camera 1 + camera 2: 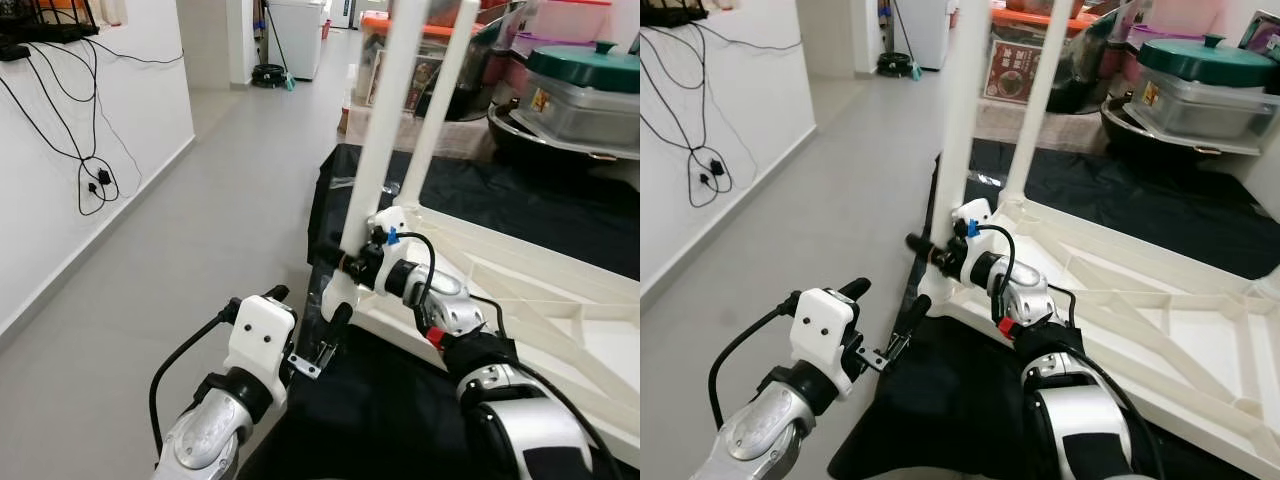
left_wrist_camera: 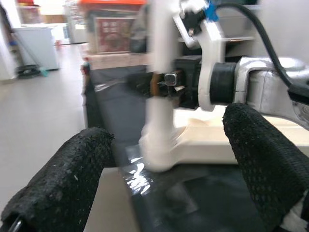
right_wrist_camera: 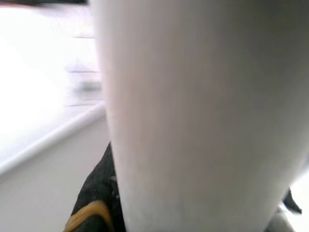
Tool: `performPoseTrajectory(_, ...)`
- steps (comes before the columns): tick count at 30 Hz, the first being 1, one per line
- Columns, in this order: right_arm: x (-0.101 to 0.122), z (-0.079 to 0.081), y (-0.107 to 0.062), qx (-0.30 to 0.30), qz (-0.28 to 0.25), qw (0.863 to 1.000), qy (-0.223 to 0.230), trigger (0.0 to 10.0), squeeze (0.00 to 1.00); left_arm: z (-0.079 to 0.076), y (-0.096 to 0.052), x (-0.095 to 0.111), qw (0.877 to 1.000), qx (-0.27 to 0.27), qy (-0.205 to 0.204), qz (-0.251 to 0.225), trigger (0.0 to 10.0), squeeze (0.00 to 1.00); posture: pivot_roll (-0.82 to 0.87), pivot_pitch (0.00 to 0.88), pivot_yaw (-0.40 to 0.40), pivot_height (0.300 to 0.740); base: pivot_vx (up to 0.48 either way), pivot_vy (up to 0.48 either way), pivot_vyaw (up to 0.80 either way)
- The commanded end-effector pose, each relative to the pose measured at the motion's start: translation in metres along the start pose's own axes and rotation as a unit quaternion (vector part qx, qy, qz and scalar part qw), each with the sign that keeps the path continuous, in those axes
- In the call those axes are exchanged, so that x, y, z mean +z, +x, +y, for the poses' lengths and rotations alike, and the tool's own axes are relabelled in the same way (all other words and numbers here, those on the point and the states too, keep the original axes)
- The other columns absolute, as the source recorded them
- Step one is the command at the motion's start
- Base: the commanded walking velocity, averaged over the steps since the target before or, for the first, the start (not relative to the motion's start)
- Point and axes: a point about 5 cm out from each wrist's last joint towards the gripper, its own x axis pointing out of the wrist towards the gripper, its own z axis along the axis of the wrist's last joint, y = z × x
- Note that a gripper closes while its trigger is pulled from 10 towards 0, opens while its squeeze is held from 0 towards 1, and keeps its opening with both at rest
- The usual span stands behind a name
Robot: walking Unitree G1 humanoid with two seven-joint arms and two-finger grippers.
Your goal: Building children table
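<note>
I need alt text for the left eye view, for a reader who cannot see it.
The right gripper grips the near white table leg standing in the upturned white tabletop on a black sheet. The left gripper hovers open beside that corner.

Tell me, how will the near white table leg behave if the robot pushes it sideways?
The near white leg looks like rigid plastic, so it probably stays stiff. It stands tall in the upturned tabletop, so it may wobble at the socket. Its smooth surface could slip in the right gripper.

Right end effector [image 1: 923,250] closed around near white table leg [image 1: 970,110], upright on upturned white tabletop [image 1: 1160,330]. Left end effector [image 1: 890,305] spread open just beside the corner, above black sheet [image 1: 940,390].
</note>
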Motion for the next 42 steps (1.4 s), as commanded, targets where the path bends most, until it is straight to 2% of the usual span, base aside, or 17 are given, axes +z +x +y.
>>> performPoseTrajectory(1,0.010,-0.031,-0.006,-0.099,-0.021,0.995,-0.019,0.0,0.00,0.001,0.000,-0.002,1.000,0.003,0.006,0.003,10.0,0.00,0.12,0.000,-0.096,0.740,0.000,0.000,0.00)
performPoseTrajectory(3,-0.008,-0.033,-0.026,-0.226,0.017,0.974,-0.024,0.0,0.00,0.000,0.000,-0.002,1.000,0.002,0.005,0.004,10.0,0.00,0.13,0.000,-0.104,0.740,0.000,0.000,0.00)
performPoseTrajectory(9,-0.020,-0.003,-0.035,-0.233,0.036,0.972,0.000,0.0,0.00,-0.001,0.001,-0.002,1.000,0.000,0.005,0.004,10.0,0.00,0.13,0.000,-0.103,0.740,0.000,0.000,0.00)
performPoseTrajectory(10,-0.019,0.011,-0.030,-0.201,0.024,0.979,0.020,10.0,0.00,-0.001,0.001,-0.002,1.000,0.000,0.005,0.004,10.0,0.00,0.13,0.000,-0.103,0.740,0.000,0.000,0.00)
performPoseTrajectory(11,-0.019,0.011,-0.030,-0.201,0.024,0.979,0.020,10.0,0.00,-0.001,0.001,-0.002,1.000,0.000,0.005,0.004,10.0,0.00,0.13,0.000,-0.103,0.740,0.000,0.000,0.00)
performPoseTrajectory(12,-0.012,0.022,-0.025,-0.162,-0.002,0.986,0.034,10.0,0.70,-0.001,0.001,-0.002,1.000,0.000,0.005,0.004,10.0,0.00,0.13,0.000,-0.105,0.740,0.000,0.000,0.00)
performPoseTrajectory(13,-0.012,0.022,-0.025,-0.162,-0.002,0.986,0.034,10.0,0.70,-0.001,0.001,-0.002,1.000,0.000,0.005,0.004,10.0,0.00,0.13,0.000,-0.105,0.740,0.000,0.000,0.00)
performPoseTrajectory(14,-0.004,0.031,-0.018,-0.114,-0.032,0.991,0.055,10.0,1.00,-0.001,0.001,-0.002,1.000,0.000,0.005,0.004,10.0,0.00,0.13,0.000,-0.104,0.740,0.000,0.000,0.00)
performPoseTrajectory(17,0.006,0.029,-0.013,-0.104,-0.065,0.991,0.047,10.0,1.00,0.000,0.001,-0.002,1.000,0.001,0.005,0.004,10.0,0.00,0.12,0.000,-0.106,0.740,0.000,0.000,0.00)
performPoseTrajectory(18,0.025,0.020,-0.005,-0.069,-0.108,0.990,0.060,10.0,0.00,0.000,0.002,-0.002,1.000,0.002,0.005,0.003,10.0,0.00,0.13,0.000,-0.108,0.740,0.000,0.000,0.00)
performPoseTrajectory(24,0.038,0.021,-0.001,0.113,-0.101,0.986,0.067,10.0,0.00,0.001,0.002,-0.002,1.000,0.004,0.006,0.003,10.0,0.00,0.12,0.000,-0.106,0.740,0.000,0.000,0.00)
performPoseTrajectory(29,0.032,0.026,-0.009,0.288,-0.051,0.951,0.101,10.0,0.00,0.001,0.002,-0.001,1.000,0.003,0.007,0.002,10.0,0.00,0.13,0.000,-0.106,0.740,0.000,0.000,0.00)
performPoseTrajectory(30,0.027,0.030,-0.017,0.401,-0.020,0.910,0.106,10.0,0.00,0.002,0.003,-0.001,1.000,0.004,0.009,0.002,10.0,0.00,0.13,0.000,-0.113,0.740,0.000,0.000,0.00)
performPoseTrajectory(34,0.011,0.037,-0.033,0.552,0.044,0.829,0.081,10.0,0.00,0.003,0.003,-0.001,1.000,0.007,0.011,0.002,10.0,0.00,0.14,0.000,-0.114,0.740,0.000,0.000,0.00)
performPoseTrajectory(40,0.003,0.041,-0.031,0.558,0.061,0.825,0.072,10.0,0.00,0.003,0.003,0.000,1.000,0.009,0.009,0.002,10.0,0.00,0.14,0.000,-0.113,0.740,0.000,0.000,0.00)
performPoseTrajectory(41,0.001,0.041,-0.021,0.496,0.056,0.865,0.053,0.0,0.00,0.003,0.003,-0.001,1.000,0.008,0.009,0.002,10.0,0.00,0.13,0.001,-0.109,0.740,0.000,0.000,0.00)
performPoseTrajectory(42,0.001,0.040,-0.014,0.443,0.039,0.895,0.041,0.0,0.00,0.003,0.003,-0.001,1.000,0.008,0.009,0.002,10.0,0.00,0.13,0.001,-0.109,0.740,0.000,0.000,0.00)
